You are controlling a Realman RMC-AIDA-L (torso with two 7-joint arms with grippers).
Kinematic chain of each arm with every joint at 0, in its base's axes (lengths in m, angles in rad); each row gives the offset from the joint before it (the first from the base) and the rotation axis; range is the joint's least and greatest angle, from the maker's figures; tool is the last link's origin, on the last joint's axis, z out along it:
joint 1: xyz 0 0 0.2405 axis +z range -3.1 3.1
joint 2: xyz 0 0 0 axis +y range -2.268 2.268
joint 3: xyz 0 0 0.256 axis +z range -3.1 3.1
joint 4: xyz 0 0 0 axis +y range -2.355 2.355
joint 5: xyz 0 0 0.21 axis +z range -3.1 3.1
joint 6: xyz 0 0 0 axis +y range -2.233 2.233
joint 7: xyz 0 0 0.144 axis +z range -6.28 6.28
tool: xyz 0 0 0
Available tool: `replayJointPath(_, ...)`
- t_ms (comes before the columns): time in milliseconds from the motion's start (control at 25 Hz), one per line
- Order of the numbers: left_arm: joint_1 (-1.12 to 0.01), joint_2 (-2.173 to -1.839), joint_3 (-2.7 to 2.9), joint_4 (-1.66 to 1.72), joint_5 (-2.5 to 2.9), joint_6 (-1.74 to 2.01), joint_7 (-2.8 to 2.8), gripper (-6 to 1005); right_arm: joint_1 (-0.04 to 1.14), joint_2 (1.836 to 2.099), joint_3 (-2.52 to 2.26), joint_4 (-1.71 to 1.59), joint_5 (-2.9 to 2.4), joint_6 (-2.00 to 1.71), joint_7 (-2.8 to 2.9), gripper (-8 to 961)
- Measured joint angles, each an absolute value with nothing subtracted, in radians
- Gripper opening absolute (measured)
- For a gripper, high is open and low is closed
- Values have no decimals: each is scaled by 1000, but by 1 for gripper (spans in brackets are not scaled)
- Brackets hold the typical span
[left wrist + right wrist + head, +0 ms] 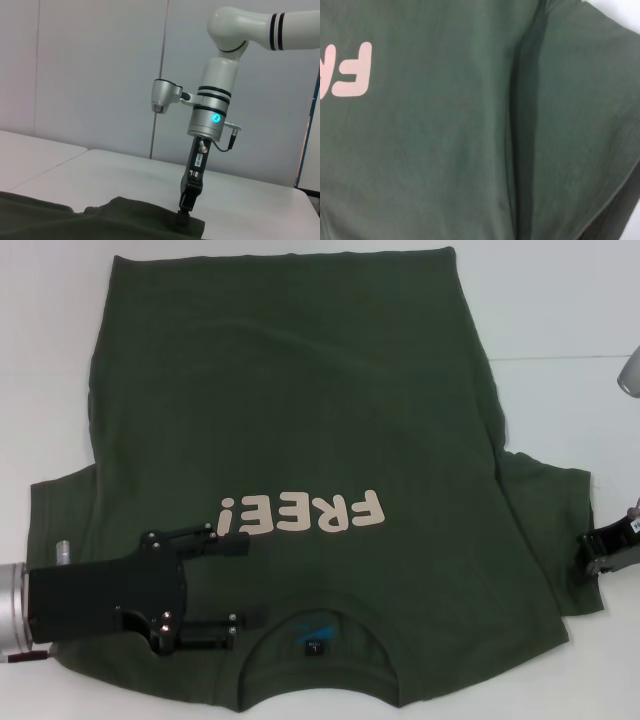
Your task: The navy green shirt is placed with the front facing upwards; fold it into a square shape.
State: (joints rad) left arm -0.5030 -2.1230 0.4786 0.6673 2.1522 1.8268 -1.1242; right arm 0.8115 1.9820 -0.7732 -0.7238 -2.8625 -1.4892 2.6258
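The navy green shirt [300,410] lies flat and front up on the white table, collar toward me, with its pale "FREE!" print [300,512] and neck label [313,640] showing. My left gripper [252,582] is open over the shirt's shoulder, just left of the collar, one finger near the print and the other beside the collar rim. My right gripper [600,550] is down at the hem of the right sleeve [550,510]. It also shows in the left wrist view [184,215], its tip touching the cloth edge [125,220]. The right wrist view shows the cloth [445,150] and the sleeve fold close up.
The white table [560,300] shows beyond the shirt at the far right and far left. A grey part of the right arm [630,370] reaches in at the right edge. A pale wall [100,75] stands behind the table.
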Motion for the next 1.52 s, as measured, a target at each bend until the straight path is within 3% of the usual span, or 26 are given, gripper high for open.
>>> replayJointPath(240, -503, -2123, 479, 667, 2151, 1826, -1123, 827, 814, 1982, -775, -723, -2862, -1490, 2623, 0)
replayJointPath(840, -501, -2125, 479, 659, 2145, 1821, -1117, 827, 756, 1943, -784, -835, -2893, -1393, 2622, 28)
replayJointPath(1520, -500, -2127, 471, 644, 2140, 1812, -1115, 827, 776, 1950, -791, -855, -2930, -1213, 2587, 60)
